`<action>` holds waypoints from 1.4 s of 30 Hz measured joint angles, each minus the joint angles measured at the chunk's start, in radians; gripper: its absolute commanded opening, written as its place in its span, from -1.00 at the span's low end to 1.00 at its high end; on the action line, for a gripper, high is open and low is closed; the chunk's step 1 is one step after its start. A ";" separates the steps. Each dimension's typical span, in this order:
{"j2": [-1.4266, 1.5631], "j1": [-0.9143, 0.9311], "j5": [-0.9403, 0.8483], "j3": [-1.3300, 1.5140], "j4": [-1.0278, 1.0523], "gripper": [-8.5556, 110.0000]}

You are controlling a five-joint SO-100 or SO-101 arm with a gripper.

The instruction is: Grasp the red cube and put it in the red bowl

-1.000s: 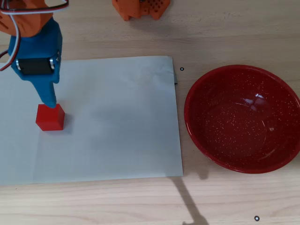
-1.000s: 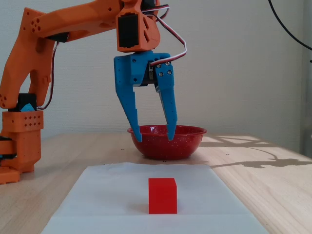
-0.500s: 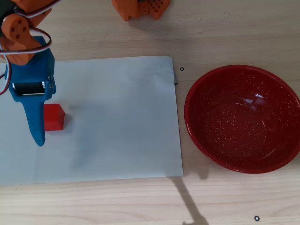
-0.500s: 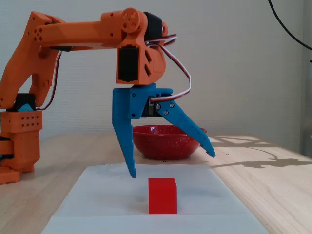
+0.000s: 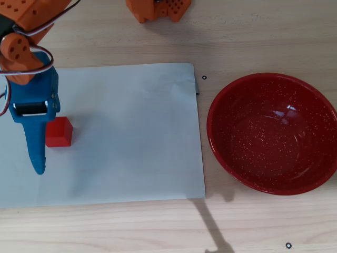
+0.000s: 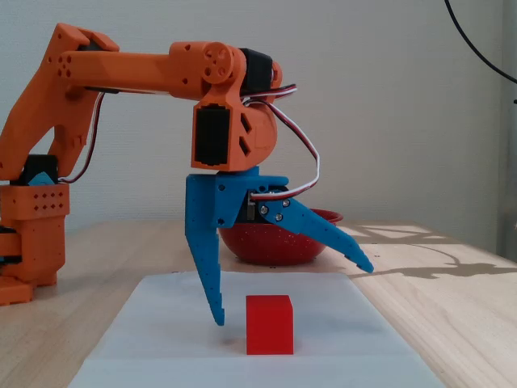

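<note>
The red cube (image 5: 58,132) (image 6: 269,323) sits on a white paper sheet (image 5: 131,132), at its left in the overhead view. My blue gripper (image 5: 36,145) (image 6: 292,294) is open wide and empty. In the fixed view it hangs over the cube: one finger points down with its tip just left of the cube, and the other splays up to the right. In the overhead view the cube lies just right of the gripper. The red bowl (image 5: 274,134) is empty and stands on the table right of the sheet. In the fixed view it (image 6: 279,242) shows behind the gripper.
The orange arm base (image 5: 158,10) (image 6: 32,234) stands at the table's far edge in the overhead view, left in the fixed view. The sheet lies on a wooden table (image 5: 237,226). A thin shadow crosses the table below the bowl.
</note>
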 measured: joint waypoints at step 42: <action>-0.075 0.005 0.081 -0.046 -0.044 -0.66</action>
